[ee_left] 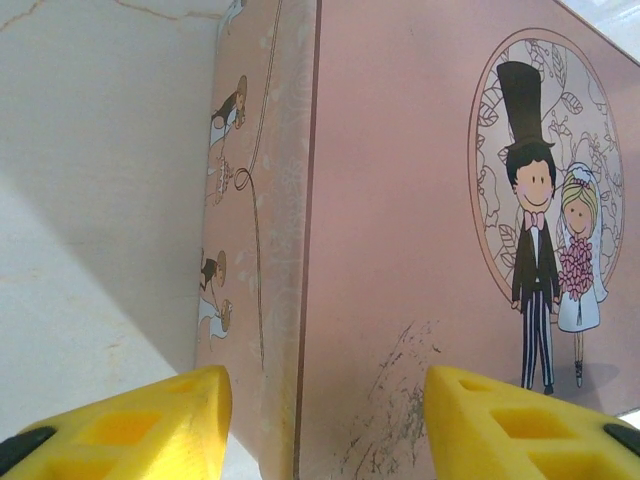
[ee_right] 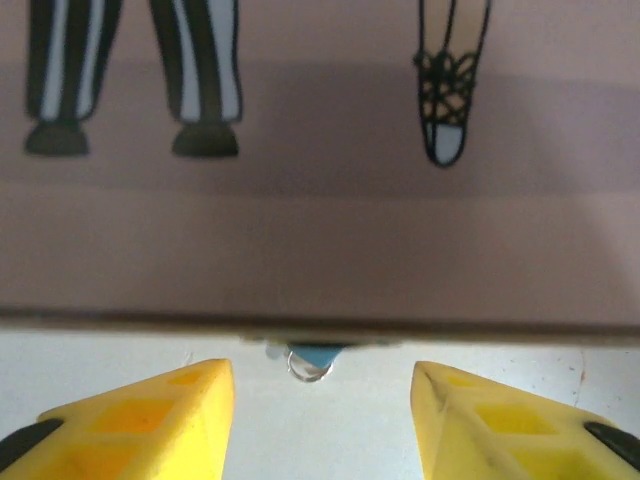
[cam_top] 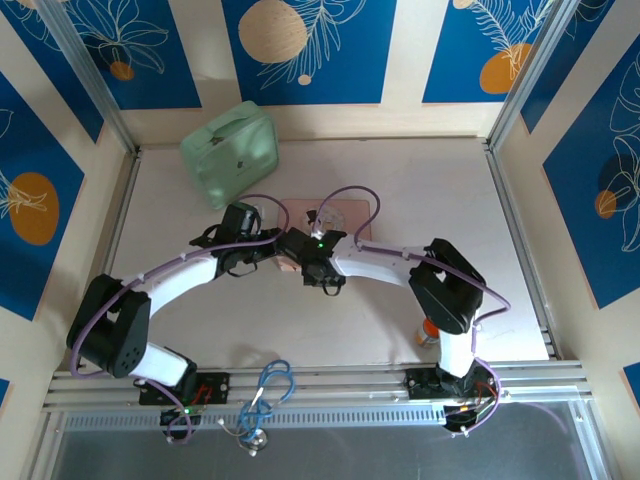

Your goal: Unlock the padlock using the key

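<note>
My left pincer (ee_left: 327,388) stands half open with nothing in it, its yellow fingers (ee_left: 150,420) on either side of the near corner of the pink tin (ee_left: 400,200); whether they touch it I cannot tell. My right pincer (ee_right: 322,375) is spread just as wide and holds nothing, low over the pale table (ee_right: 330,440) and facing one side of the tin. Just ahead of it the padlock (ee_right: 310,362) peeps out at the tin's near edge: a small blue bit with a silvery ring, the rest hidden. From above, both pincers meet at the tin in the middle of the table. Farther off, toward the back left corner, lies a pale green case (cam_top: 232,155)
</note>
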`<action>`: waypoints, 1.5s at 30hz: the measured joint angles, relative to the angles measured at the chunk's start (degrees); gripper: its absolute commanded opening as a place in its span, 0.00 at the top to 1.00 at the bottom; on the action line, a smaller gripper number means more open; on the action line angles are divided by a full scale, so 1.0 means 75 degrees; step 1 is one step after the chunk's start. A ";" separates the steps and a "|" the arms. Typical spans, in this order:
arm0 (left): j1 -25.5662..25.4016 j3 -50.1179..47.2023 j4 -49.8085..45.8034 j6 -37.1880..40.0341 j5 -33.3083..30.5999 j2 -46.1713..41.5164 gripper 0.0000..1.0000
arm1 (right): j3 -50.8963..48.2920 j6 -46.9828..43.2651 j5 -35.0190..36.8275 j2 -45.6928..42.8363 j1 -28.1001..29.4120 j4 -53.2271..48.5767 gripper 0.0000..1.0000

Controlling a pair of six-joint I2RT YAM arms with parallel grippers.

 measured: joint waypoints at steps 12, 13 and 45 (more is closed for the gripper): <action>0.0015 -0.0099 0.0073 -0.0015 0.0041 0.0000 0.50 | 0.0545 0.0050 0.0181 0.0656 -0.0015 -0.0694 0.61; 0.0020 -0.0125 0.0085 -0.0038 0.0038 0.0000 0.50 | 0.0571 0.0047 0.0181 0.0685 -0.0015 -0.0717 0.63; 0.0085 -0.0306 0.0259 -0.0184 0.0175 0.0032 0.50 | -0.1731 -0.0726 -0.0163 -0.1967 0.0137 0.1151 0.63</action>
